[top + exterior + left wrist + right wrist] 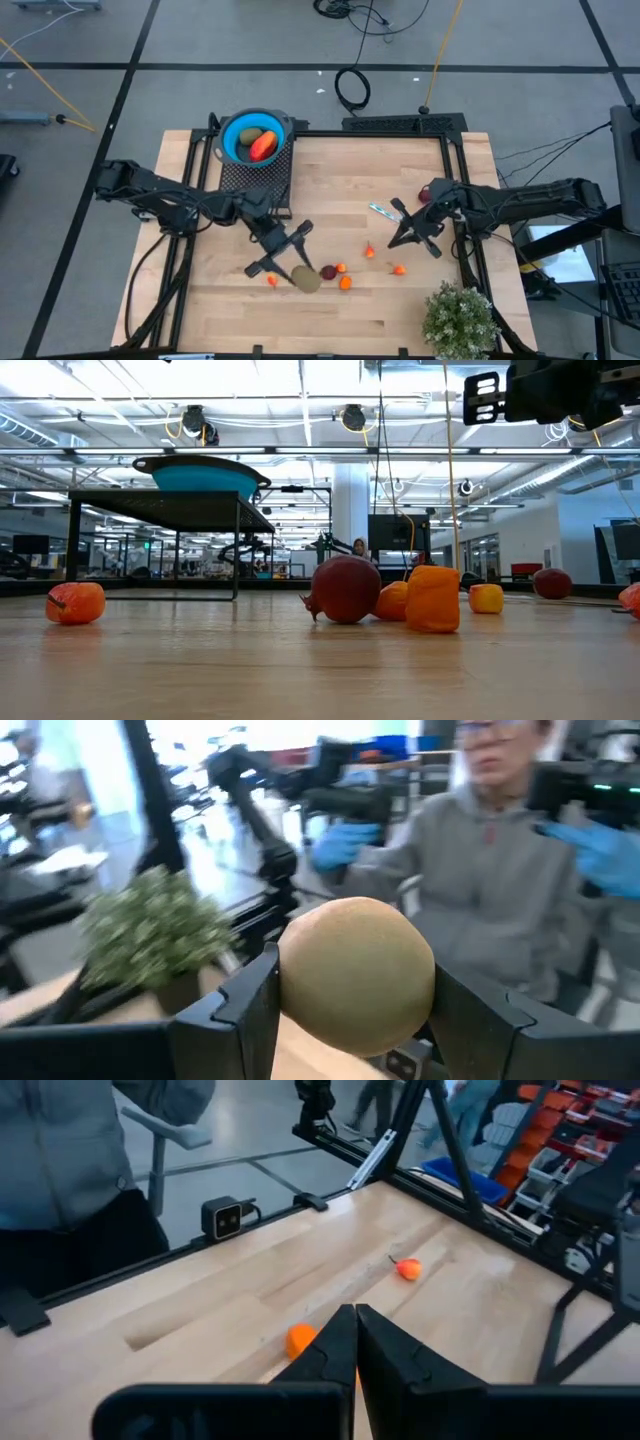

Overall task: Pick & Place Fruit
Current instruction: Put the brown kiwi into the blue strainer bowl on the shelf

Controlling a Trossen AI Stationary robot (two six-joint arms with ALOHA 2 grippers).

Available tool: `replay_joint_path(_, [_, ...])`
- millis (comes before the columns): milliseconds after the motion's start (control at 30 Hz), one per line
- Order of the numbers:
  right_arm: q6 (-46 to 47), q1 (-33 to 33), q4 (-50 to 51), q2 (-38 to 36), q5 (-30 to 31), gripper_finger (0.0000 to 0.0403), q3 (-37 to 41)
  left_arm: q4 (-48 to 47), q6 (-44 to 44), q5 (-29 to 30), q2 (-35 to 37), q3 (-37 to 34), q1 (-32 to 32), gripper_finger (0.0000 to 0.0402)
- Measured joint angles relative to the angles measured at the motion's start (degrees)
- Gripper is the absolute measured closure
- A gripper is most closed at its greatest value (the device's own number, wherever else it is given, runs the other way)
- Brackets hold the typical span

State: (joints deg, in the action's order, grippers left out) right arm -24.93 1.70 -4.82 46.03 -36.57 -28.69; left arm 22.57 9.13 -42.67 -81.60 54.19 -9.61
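A brownish-green oval fruit point(355, 970) sits between the fingers of my left gripper point(360, 1020), above the table's near middle point(306, 279). On the table lie a dark red fruit point(328, 271), several tiny orange fruits point(345, 283) and another dark red one point(424, 196). A blue bowl point(232, 140) at the far left holds a red-orange piece point(263, 146) and a greenish one. My right gripper point(394, 242) hangs shut and empty over the table's right part, above an orange fruit point(298, 1340). My left gripper pinches the oval fruit by two opposite sides point(290, 985) between its two fingers point(240, 1015). The fingers lie about level and slant from the far left toward the near right edge. The fruit is lifted clear of the table.
The bowl stands on a black wire rack point(256, 178). A thin silvery-blue utensil point(381, 211) lies right of centre, and a bushy potted plant point(460, 318) stands at the near right corner. A person in a grey top and blue gloves point(500, 870) is at the table's near side.
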Motion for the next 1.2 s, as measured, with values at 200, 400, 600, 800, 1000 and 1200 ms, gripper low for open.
replay_joint_path(200, [-1.0, 1.8, 2.7, -2.3, -4.2, 0.0402, 0.0, 0.4, 3.4, -5.6, 0.0, 0.0, -1.4, 0.0195])
replay_joint_path(400, [-1.3, 2.5, 3.8, -3.4, -4.2, 0.0402, 0.0, 0.7, 7.0, -8.8, 0.0, 0.0, -3.2, 0.0195])
replay_joint_path(600, [-1.3, 2.5, 3.9, -3.5, -3.9, 0.0402, 0.0, 2.1, 7.0, -7.6, 0.0, 0.0, -3.9, 0.0195])
replay_joint_path(800, [-1.6, 2.8, 6.0, -3.5, -2.5, 0.0402, 0.0, 8.2, 1.3, 2.0, 0.0, 0.0, -3.8, 0.0195])
replay_joint_path(1000, [0.2, 3.7, 5.9, -4.4, -2.7, 0.0402, 2.3, 14.2, -4.4, 10.4, 0.0, 0.0, -2.4, 0.0195])
replay_joint_path(1200, [4.0, 4.5, 0.3, -9.5, -2.7, 0.0402, 8.7, 19.8, -11.4, 15.9, 0.0, 0.0, 1.2, 0.0195])
